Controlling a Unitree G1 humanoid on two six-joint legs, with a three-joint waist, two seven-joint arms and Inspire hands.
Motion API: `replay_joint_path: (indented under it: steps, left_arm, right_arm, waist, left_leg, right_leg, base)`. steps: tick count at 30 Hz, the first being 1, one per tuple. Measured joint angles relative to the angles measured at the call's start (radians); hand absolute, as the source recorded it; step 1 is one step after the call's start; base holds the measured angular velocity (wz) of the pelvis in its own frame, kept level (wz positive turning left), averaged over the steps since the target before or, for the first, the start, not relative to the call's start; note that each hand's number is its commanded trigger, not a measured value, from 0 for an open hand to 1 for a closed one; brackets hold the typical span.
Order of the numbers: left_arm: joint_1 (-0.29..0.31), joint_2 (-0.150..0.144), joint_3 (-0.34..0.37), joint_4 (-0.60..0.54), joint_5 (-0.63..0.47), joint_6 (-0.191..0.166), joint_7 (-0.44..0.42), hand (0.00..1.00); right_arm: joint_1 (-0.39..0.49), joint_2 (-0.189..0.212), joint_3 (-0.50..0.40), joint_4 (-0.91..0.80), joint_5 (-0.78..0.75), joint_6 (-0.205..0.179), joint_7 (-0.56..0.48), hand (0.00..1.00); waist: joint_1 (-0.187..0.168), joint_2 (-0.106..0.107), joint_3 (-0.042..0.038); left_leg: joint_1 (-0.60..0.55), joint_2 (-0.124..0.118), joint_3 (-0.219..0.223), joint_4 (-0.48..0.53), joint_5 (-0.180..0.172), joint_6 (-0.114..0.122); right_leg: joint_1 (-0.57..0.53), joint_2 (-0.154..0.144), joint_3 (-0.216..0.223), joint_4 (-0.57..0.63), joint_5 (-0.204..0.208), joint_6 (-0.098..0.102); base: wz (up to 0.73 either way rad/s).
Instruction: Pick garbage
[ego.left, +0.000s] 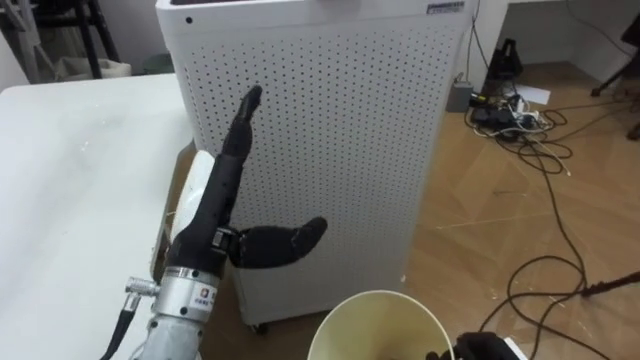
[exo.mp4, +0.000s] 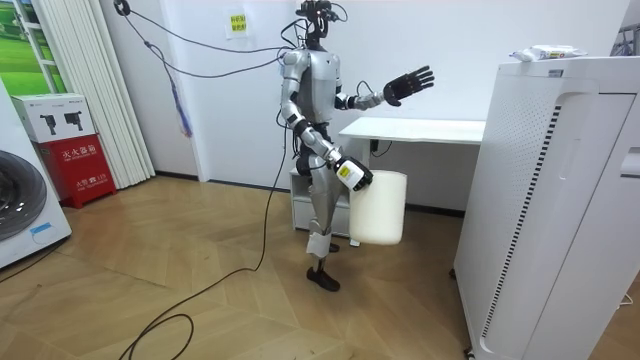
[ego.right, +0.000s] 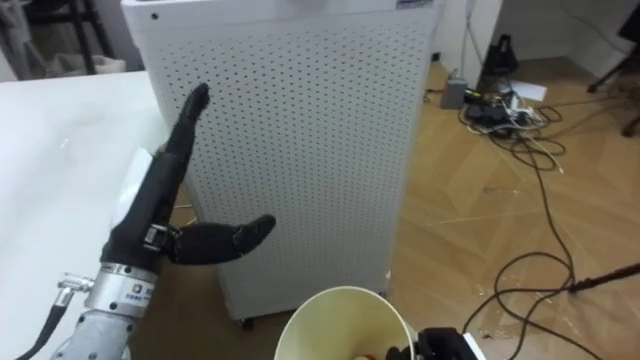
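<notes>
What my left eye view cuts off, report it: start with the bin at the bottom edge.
Observer: The right hand grips the white bin by its rim, hanging it at thigh height.
Operator: Give me the left arm.
Observer: It reaches forward at shoulder height, left hand open, near the end of the white table.
Operator: Now any garbage.
Observer: Pale packets, too small to identify, lie on top of the tall white unit at the room view's right.

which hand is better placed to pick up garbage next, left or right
Left. The left hand is raised, fingers straight and empty, before the white perforated cabinet. The right hand is at the rim of the cream round bin, carrying it off the floor.
</notes>
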Motion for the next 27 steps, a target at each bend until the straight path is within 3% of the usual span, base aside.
replay_joint_path:
  steps: [7, 10, 18, 21, 22, 23, 24, 25, 26, 27]
  left_arm:
    - [-0.004, 0.001, 0.023, 0.0, 0.022, -0.001, 0.054, 0.0]
    - [-0.007, 0.0, 0.047, 0.0, 0.031, -0.001, 0.079, 0.0]
    - [-0.009, -0.013, 0.089, 0.0, 0.045, -0.002, 0.109, 0.0]
    - [-0.009, -0.013, 0.106, 0.001, 0.038, -0.001, 0.114, 0.0]
    - [-0.009, -0.014, 0.106, 0.001, 0.039, -0.002, 0.114, 0.0]
    - [-0.01, -0.015, 0.107, 0.002, 0.038, -0.002, 0.114, 0.0]
    - [-0.009, -0.015, 0.107, 0.001, 0.033, -0.003, 0.114, 0.0]
    - [-0.008, -0.015, 0.102, 0.003, 0.026, -0.006, 0.114, 0.0]
    - [-0.013, -0.017, 0.083, 0.003, 0.014, -0.018, 0.114, 0.0]
    - [-0.012, -0.018, 0.073, 0.003, 0.008, -0.027, 0.113, 0.0]
  right_arm:
    - [0.0, 0.007, -0.027, -0.036, -0.001, 0.0, -0.016, 1.0]
    - [0.0, 0.009, -0.032, -0.054, -0.002, 0.0, -0.012, 1.0]
    - [0.0, 0.01, -0.031, -0.046, -0.002, 0.001, 0.03, 1.0]
    - [0.0, 0.023, -0.031, -0.042, -0.001, 0.002, 0.057, 1.0]
    - [-0.001, 0.025, -0.031, -0.033, -0.002, 0.002, 0.071, 1.0]
    - [0.0, 0.026, -0.03, -0.024, -0.007, 0.002, 0.075, 1.0]
    - [0.0, 0.026, -0.03, -0.022, -0.008, 0.003, 0.074, 1.0]
    - [0.003, 0.025, -0.031, -0.019, -0.007, 0.004, 0.073, 1.0]
    - [0.003, 0.018, -0.041, -0.017, -0.007, 0.004, 0.067, 1.0]
    - [0.003, 0.014, -0.041, -0.017, -0.007, 0.004, 0.063, 1.0]
  waist:
    - [0.007, 0.008, 0.0003]
    - [0.012, 0.009, 0.0002]
    - [0.055, 0.003, 0.004]
    - [0.064, -0.018, 0.0098]
    - [0.063, -0.028, 0.0136]
    - [0.066, -0.027, 0.0141]
    - [0.068, -0.025, 0.0149]
    - [0.065, -0.029, 0.0171]
    - [0.063, -0.031, 0.017]
    - [0.072, -0.038, 0.0202]
  left_leg:
    - [-0.001, -0.02, 0.008, 0.001, -0.01, 0.012]
    - [-0.001, -0.029, 0.031, 0.003, -0.01, 0.013]
    - [0.009, -0.02, 0.087, 0.011, -0.011, 0.011]
    - [-0.028, 0.005, 0.106, 0.154, -0.044, -0.002]
    - [-0.058, 0.022, 0.107, 0.26, -0.048, -0.003]
    - [-0.108, 0.048, 0.091, 0.393, -0.044, 0.003]
    - [-0.142, 0.058, 0.068, 0.462, -0.036, 0.01]
    - [-0.2, 0.038, 0.012, 0.519, -0.052, 0.03]
    - [-0.264, -0.002, 0.002, 0.503, -0.066, 0.053]
    - [-0.298, -0.022, 0.003, 0.477, -0.063, 0.052]
  right_leg:
    - [-0.036, -0.013, 0.016, 0.042, -0.008, 0.009]
    - [-0.057, -0.017, 0.033, 0.058, -0.011, 0.012]
    - [-0.075, -0.003, 0.048, 0.063, -0.01, 0.002]
    - [-0.081, -0.001, 0.051, 0.117, -0.066, -0.009]
    - [-0.07, 0.004, 0.06, 0.131, -0.081, -0.017]
    - [-0.05, 0.023, 0.081, 0.129, -0.088, -0.027]
    - [-0.039, 0.033, 0.105, 0.128, -0.091, -0.033]
    - [-0.02, 0.053, 0.154, 0.127, -0.1, -0.044]
    - [-0.012, 0.059, 0.19, 0.121, -0.106, -0.046]
    - [-0.011, 0.06, 0.209, 0.119, -0.107, -0.046]
  base:
    - [-0.12]
    - [-0.21]
    - [-0.23]
    - [-0.17]
    - [-0.05]
    - [-0.09]
    - [0.0]
    - [0.23]
    - [0.25]
    - [0.0]
